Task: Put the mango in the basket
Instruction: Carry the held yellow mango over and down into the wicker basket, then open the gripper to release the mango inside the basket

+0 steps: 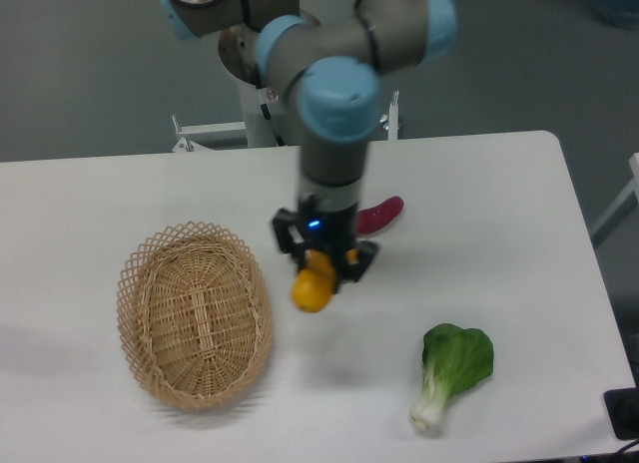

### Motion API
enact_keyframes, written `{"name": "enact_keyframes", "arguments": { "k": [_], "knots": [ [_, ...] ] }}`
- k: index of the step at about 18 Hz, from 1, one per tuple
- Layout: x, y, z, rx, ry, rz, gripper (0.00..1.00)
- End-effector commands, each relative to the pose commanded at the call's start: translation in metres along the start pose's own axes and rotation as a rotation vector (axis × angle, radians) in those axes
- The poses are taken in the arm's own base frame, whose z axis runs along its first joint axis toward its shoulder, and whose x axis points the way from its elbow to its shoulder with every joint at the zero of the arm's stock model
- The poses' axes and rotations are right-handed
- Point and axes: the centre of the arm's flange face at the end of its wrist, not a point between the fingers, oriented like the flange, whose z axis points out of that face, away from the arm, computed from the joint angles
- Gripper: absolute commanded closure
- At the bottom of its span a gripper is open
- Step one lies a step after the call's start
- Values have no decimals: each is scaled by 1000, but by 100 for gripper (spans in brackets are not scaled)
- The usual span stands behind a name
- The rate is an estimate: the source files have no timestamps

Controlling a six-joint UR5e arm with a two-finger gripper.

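Mango [313,286] held aloft in our gripper [321,268], just right of the basket [194,313].
From the fixed camera we saw the fingers closed on the fruit's upper end, its long axis hanging down and slightly left, above the bench [499,184]. The basket's near rim lay just to the left, so we judged a short leftward carry was what remained before release.

A white table [519,184] with rounded corners fills most of the view, lit evenly from above, faint soft shadows on its surface. Behind it lies a plain grey floor [90,74]. A white metal bracket [205,134] shows at the table's far edge. A dark object [623,413] sits at the lower right corner.
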Motion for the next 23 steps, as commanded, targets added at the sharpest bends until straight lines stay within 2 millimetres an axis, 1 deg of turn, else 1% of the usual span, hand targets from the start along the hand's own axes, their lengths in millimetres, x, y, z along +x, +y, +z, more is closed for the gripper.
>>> {"name": "enact_keyframes", "arguments": {
  "k": [1,2,3,5,8,10,11,13,15,17,19,20,23],
  "knots": [
    [16,-11,9,0,-29,8,47],
    [29,-15,21,-13,-49,6,47],
    [36,-17,30,-22,-66,-7,47],
    [51,-24,37,-25,-73,-23,47],
    [67,-30,51,-37,-63,-41,47],
    [74,-33,64,-52,-54,-39,47],
    [76,-33,67,-57,-50,-43,47],
    [91,-38,68,-57,-46,-41,47],
    [99,-39,77,-68,-38,-36,47],
    [102,-40,87,-82,-30,-29,47],
    [107,-42,92,-87,-26,-20,47],
    [108,-43,93,-84,-27,-19,44],
    [107,-44,94,-78,-57,-12,18]
  ]
}}
